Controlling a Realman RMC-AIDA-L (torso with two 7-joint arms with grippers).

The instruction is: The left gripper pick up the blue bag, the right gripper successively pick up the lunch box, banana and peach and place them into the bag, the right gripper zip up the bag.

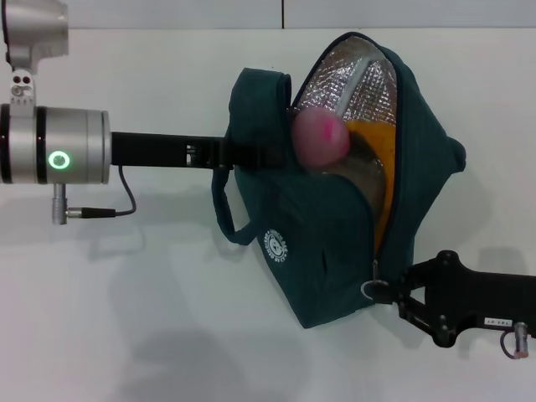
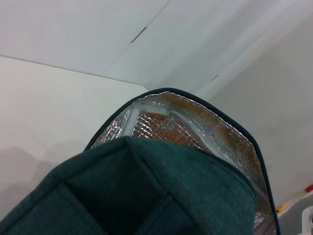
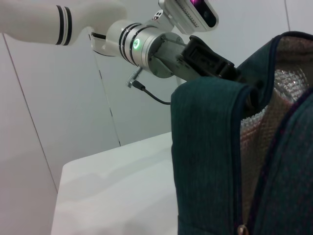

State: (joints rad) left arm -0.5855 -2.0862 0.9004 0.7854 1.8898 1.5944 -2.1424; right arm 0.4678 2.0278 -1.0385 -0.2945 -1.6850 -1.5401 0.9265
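The blue bag stands on the table with its zip open and the silver lining showing. My left gripper is shut on the bag's upper left rim; the right wrist view shows the left gripper pinching that rim of the bag. The pink peach rests in the mouth of the bag, and the orange banana lies behind it against the lining. The lunch box is hidden. At the bag's lower right corner, my right gripper is closing on the metal ring zip pull. The left wrist view shows the bag and lining.
The white table lies under and around the bag. A grey cable hangs from the left arm's silver section. A white wall runs behind the table.
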